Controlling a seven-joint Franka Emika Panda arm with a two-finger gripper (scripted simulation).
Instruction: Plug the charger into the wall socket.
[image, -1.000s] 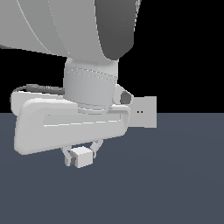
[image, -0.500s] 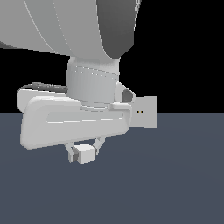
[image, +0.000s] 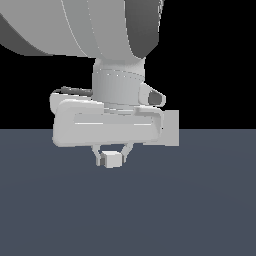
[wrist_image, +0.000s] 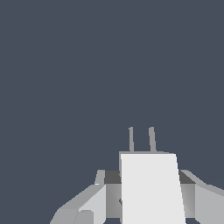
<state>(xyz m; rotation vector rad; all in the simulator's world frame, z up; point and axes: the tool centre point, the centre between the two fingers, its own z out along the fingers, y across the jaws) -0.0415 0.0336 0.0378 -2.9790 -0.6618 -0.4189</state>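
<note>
The Panda arm fills the upper part of the exterior view, its wide pale hand body hanging above the dark blue-grey floor (image: 128, 215). Below that body the gripper (image: 111, 160) has its two short fingers drawn in narrow around the charger (image: 111, 160), a small white-grey cube clamped between the fingertips and lifted off the floor. One finger (image: 97, 156) shows on the cube's side toward the exterior view's left; the other angles down to its opposite side. The wall socket (image: 171, 127) stands upright behind the hand, toward the exterior view's right; only a light-grey strip of the plate shows past the hand body, which covers the rest, and its holes cannot be seen here. Cube and plate are apart, the cube hanging lower and toward the exterior view's left of the visible strip. In the wrist view the charger (wrist_image: 151, 188) appears as a bright white block seated between the grey finger pads (wrist_image: 89, 205), with two thin grey prongs (wrist_image: 131, 139) sticking out of its far face, side by side and parallel. Beyond the prongs this view shows only the plain dark floor (wrist_image: 87, 65); the socket does not appear in it.
</note>
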